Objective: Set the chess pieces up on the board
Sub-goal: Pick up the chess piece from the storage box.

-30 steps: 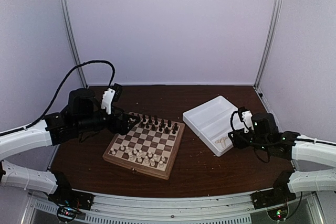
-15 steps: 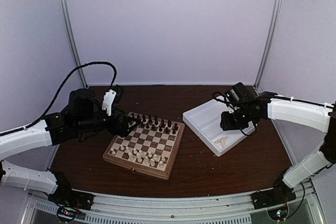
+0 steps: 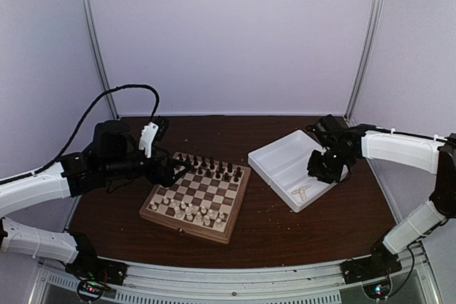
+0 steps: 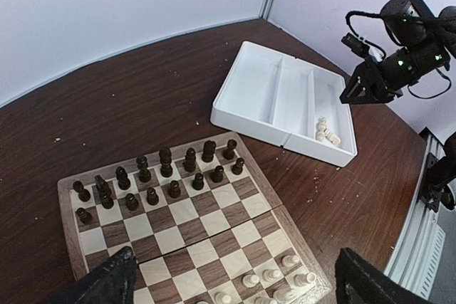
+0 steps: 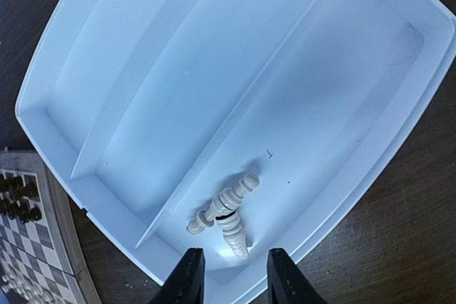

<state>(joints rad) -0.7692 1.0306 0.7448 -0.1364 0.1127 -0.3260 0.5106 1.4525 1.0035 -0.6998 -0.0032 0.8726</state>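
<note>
The board [image 3: 187, 223] lies left of centre; it also shows in the left wrist view [image 4: 266, 183]. Cream chess pieces [image 3: 189, 209] stand on its near rows [image 4: 274, 275]. Dark pieces [image 3: 210, 167] fill the far rows [image 4: 160, 176]. Two cream pieces [image 3: 302, 192] lie crossed in the white tray's near-right compartment [image 5: 226, 211] [image 4: 326, 132]. My right gripper [image 3: 324, 169] hovers over them, open and empty [image 5: 231, 279]. My left gripper [image 3: 177, 169] is wide open and empty above the board's far left part [image 4: 239, 282].
The white tray [image 3: 285, 161] has three long compartments [image 5: 128, 69] and sits right of the board [image 4: 285, 137]. Crumbs dot the brown table [image 3: 271, 236]. Walls enclose the table at the back and sides.
My right arm has swung from the near right of the table to over the tray, then lowered toward the two cream pieces. The left arm has barely moved.
</note>
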